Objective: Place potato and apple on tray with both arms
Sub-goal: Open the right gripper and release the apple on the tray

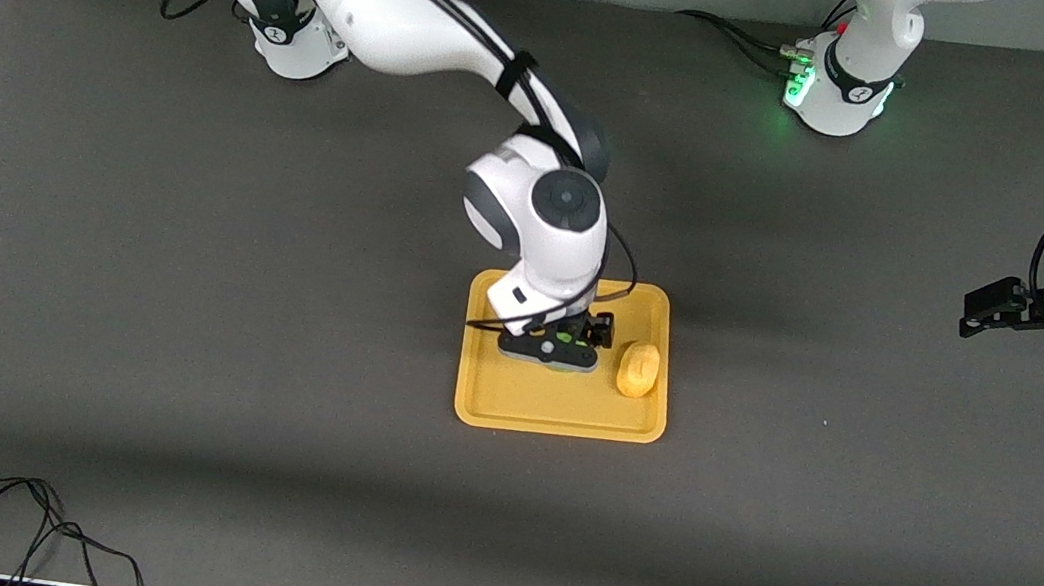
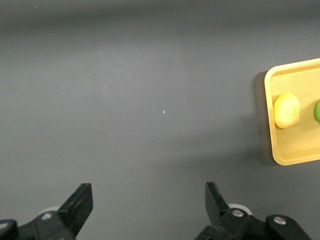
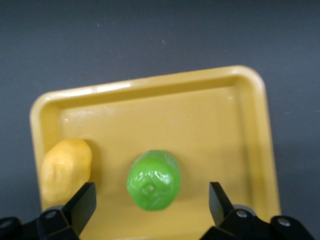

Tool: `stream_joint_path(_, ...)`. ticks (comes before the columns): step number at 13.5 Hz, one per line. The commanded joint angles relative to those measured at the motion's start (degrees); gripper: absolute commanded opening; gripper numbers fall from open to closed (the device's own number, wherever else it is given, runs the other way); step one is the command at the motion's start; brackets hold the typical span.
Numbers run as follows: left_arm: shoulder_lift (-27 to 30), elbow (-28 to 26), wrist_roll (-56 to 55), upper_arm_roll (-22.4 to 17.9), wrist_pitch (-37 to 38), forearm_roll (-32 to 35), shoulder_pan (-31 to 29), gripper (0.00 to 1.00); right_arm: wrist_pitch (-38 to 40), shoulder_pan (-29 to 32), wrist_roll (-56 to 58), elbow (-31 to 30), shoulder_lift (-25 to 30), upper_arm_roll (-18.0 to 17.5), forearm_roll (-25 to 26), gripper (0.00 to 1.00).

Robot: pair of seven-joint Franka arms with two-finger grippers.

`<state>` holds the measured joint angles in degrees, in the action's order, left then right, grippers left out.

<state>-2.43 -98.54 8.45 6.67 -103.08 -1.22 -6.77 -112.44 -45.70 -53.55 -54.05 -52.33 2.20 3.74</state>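
Lying on tray (image 3: 250, 130), apple (image 3: 153, 179) below open right gripper (image 3: 150, 205) fingers, seemingly untouched

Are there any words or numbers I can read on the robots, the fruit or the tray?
None can be read.
The tray, potato and apple are plain.
A small dark mark on the right arm is too small to read.

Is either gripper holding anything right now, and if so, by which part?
Nothing is held. The right gripper is open over the apple on the tray; the left gripper is open over bare table.
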Motion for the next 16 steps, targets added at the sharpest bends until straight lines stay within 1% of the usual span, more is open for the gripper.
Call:
stream_joint_path(1,-0.1,0.0,-0.7,0.1,-0.5,-0.1,0.1,1.0,8.7,1.7,-0.9,-2.3,9.8,-0.2,1.3,1.0)
stream_joint_path(3,-0.4,0.1,-0.6,0.1,-0.7,-0.2,-0.1,1.0,14.1,3.0,2.4,-3.1,15.6,0.0,1.4,1.0)
stream_joint_path(5,-0.6,-0.1,-0.6,0.1,-0.6,-0.2,-0.3,1.0,20.7,6.0,9.7,-4.7,21.0,0.4,1.4,1.0)
stream_joint_path(6,-0.6,0.0,-0.6,0.0,-0.6,-0.2,-0.3,1.0,23.6,7.7,13.5,-6.6,23.9,0.5,1.4,1.0)
stream_joint_path(7,-0.7,0.0,-0.7,0.0,-0.6,-0.2,-0.3,1.0,24.7,9.3,16.7,-8.9,27.0,1.1,1.4,1.0)
stream_joint_path(9,-0.7,0.0,-0.7,0.0,-0.7,-0.2,-0.3,1.0,24.7,12.5,23.6,-14.7,33.2,2.4,0.8,1.0)
stream_joint_path(10,-0.7,0.0,-0.7,0.0,-0.8,-0.2,-0.3,1.0,24.1,14.7,26.5,-18.4,36.5,2.4,0.7,1.0)
stream_joint_path(12,-0.5,0.1,-0.8,0.0,-1.2,-0.2,-0.2,1.0,22.8,20.9,31.4,-24.9,42.3,1.8,0.1,1.0)
stream_joint_path(14,-0.5,0.1,-0.8,0.0,-1.1,-0.1,-0.1,1.0,22.2,28.1,39.3,-29.6,46.5,1.8,-4.2,1.0)
stream_joint_path(16,-0.5,0.1,-0.8,0.0,-1.2,-0.1,0.1,1.0,22.1,35.5,45.7,-32.7,49.3,1.4,-6.2,1.0)
